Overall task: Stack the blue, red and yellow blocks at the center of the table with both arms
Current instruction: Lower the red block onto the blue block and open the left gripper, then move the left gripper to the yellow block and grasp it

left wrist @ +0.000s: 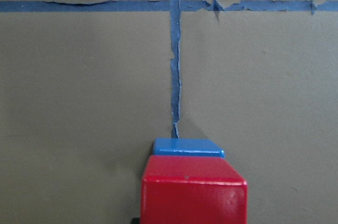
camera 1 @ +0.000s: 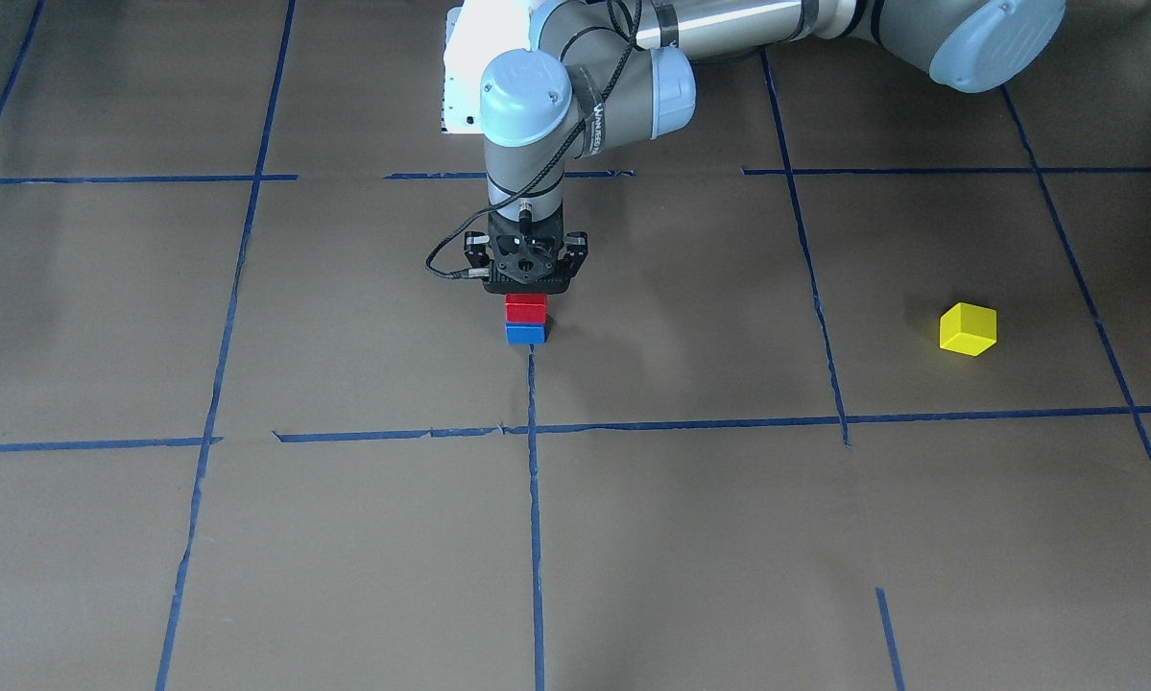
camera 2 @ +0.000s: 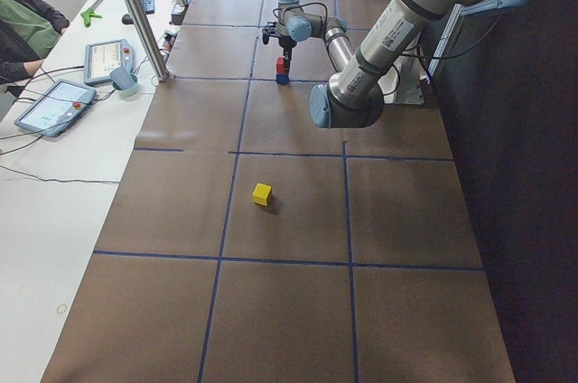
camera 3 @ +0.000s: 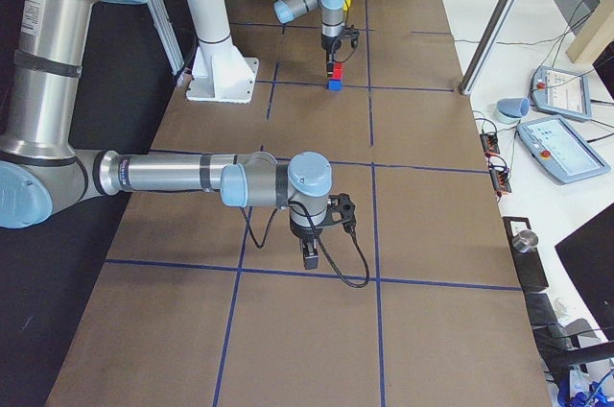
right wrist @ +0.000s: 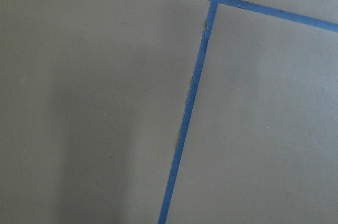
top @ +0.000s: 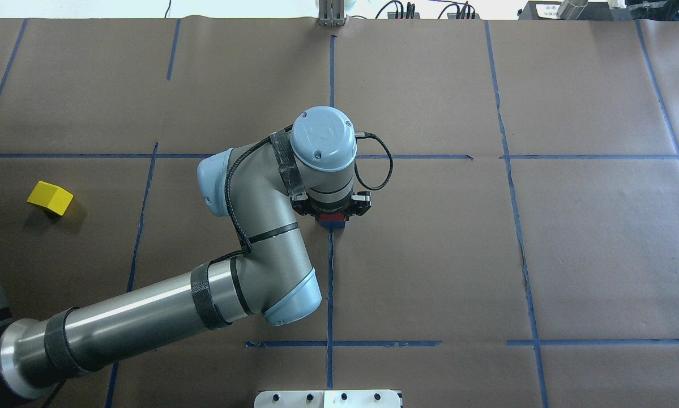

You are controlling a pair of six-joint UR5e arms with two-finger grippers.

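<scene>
The red block [camera 1: 525,307] sits on the blue block [camera 1: 525,333] at the table's centre, at the end of a blue tape line. My left gripper [camera 1: 527,296] points straight down over the stack and appears shut on the red block; its fingers are hidden by the gripper body. The left wrist view shows the red block [left wrist: 193,195] close up, with the blue block [left wrist: 187,147] under it. The yellow block [camera 1: 968,329] lies alone on my left side, also seen overhead [top: 50,198]. My right gripper [camera 3: 309,255] hangs low over bare table far from the stack; I cannot tell its state.
The table is covered in brown paper [top: 543,243] with a grid of blue tape lines. A white mounting plate [camera 1: 460,67] sits at the robot base. Operators' tablets [camera 2: 54,103] lie on a side bench beyond the table edge.
</scene>
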